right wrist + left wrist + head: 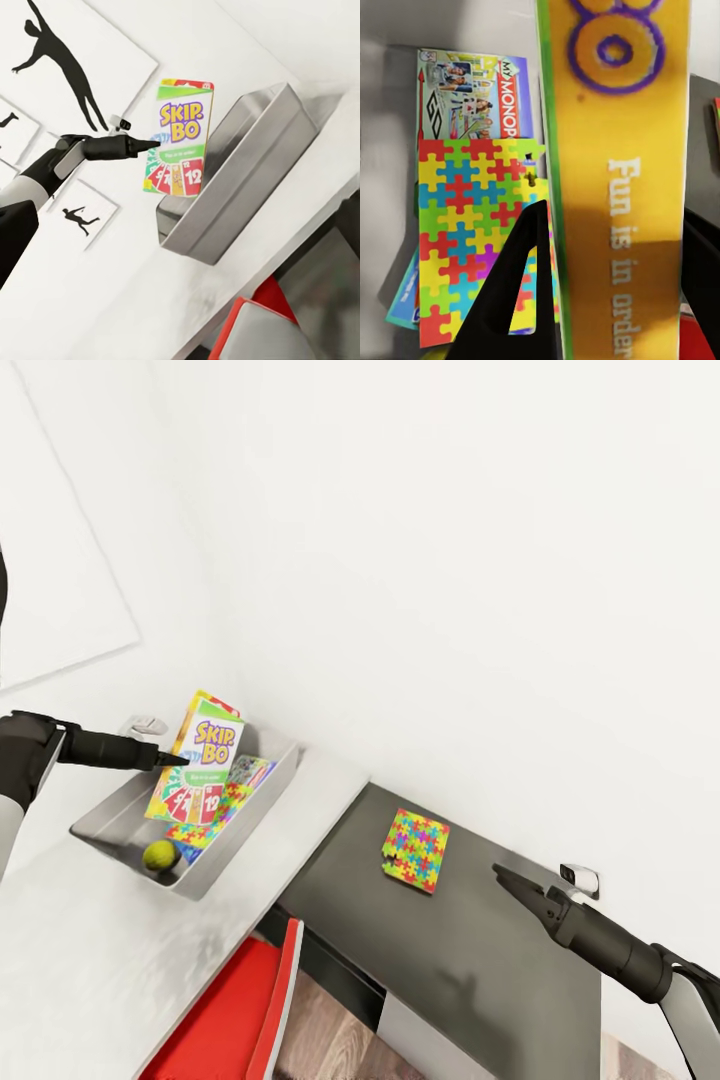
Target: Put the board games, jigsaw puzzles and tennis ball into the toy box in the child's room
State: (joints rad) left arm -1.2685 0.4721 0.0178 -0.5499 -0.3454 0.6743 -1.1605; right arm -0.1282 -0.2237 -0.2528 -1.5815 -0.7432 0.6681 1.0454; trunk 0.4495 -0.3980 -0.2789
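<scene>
My left gripper (pixel 178 759) is shut on the Skip-Bo board game (pixel 203 758), holding it upright over the grey metal toy box (pixel 120 822). In the left wrist view the yellow Skip-Bo box (pixel 615 187) sits between the dark fingers (pixel 514 300). Beneath it in the box lie a Monopoly game (pixel 472 94) and a colourful jigsaw puzzle (pixel 472 240). The tennis ball (pixel 160 854) rests in the box's near corner. A second jigsaw puzzle (pixel 416 849) lies flat on the dark table (pixel 480 970). My right gripper (pixel 503 876) hovers open, to the right of that puzzle. The right wrist view shows the Skip-Bo box (pixel 180 139) above the toy box (pixel 240 180).
The toy box stands on a white desk (pixel 80 950) against the white wall. A red chair (pixel 240 1010) is tucked below the desk's edge. A small wrist camera (pixel 580 878) sits behind my right gripper. Silhouette pictures (pixel 75 75) hang on the wall.
</scene>
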